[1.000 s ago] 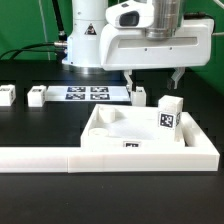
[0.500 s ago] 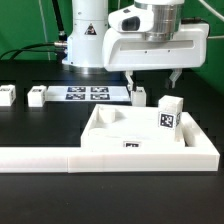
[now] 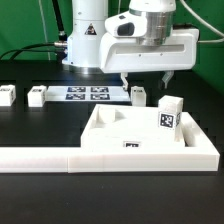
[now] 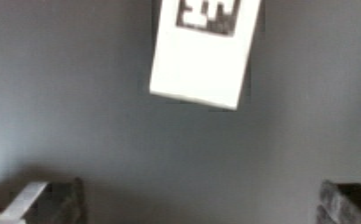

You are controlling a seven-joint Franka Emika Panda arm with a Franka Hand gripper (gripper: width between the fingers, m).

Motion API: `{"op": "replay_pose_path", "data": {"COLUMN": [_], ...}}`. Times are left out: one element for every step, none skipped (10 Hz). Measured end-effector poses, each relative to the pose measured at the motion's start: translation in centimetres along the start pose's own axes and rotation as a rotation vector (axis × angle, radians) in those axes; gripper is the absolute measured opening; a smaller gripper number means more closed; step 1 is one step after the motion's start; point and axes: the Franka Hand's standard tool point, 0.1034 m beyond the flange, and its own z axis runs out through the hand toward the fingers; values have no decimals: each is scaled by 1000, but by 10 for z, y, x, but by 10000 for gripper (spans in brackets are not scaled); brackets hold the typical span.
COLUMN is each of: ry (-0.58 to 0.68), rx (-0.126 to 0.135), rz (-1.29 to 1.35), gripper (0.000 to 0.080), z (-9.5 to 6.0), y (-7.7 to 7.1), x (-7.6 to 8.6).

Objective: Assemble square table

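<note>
Square table leg (image 3: 138, 95), a short white tagged plastic block, is seen lying on the black tabletop (image 3: 40, 125) just below the gripper (image 3: 146, 82), whose jaws are held wide apart with nothing between them. In the wrist view the block is framed beyond the dark fingertips (image 4: 35, 200). Nearer the camera, the white plastic square slab (image 3: 120, 128) is set against the long white L-shaped barrier (image 3: 60, 158), and a second tagged leg (image 3: 170, 115) is stood upright on it at the exterior view's right. Beside the marker board (image 3: 87, 94), a third leg (image 3: 37, 95) and a fourth leg (image 3: 7, 95) are laid at the exterior view's left.
</note>
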Motion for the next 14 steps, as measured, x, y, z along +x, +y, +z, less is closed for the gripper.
{"op": "replay_pose_path", "data": {"ry": [-3,-8,-16,-22,-32,-37,-48,-68,-77,-150,-235,-287,-334,-416], "rx": [0,-1,-2,-3,-3,-4,-3,-2,-1,3,8,9,11,14], "rz": [-1,-3,-4,-6,-9,-9,-9,-7,-1,3,7,9,11,14], "gripper": [649,649,649,649,649,649,649,649,649,649,649,649,649,649], "z": [1,4,6,8,11,12,12,12,12,13,12,13,14,14], "y": [0,0,0,-1,-1,-1,-1,-1,1,1,1,0,0,-1], "x": [-2,-9,-13,-18,-25,-28,-29,-30,-30,-36,-36,-32,-34,-38]}}
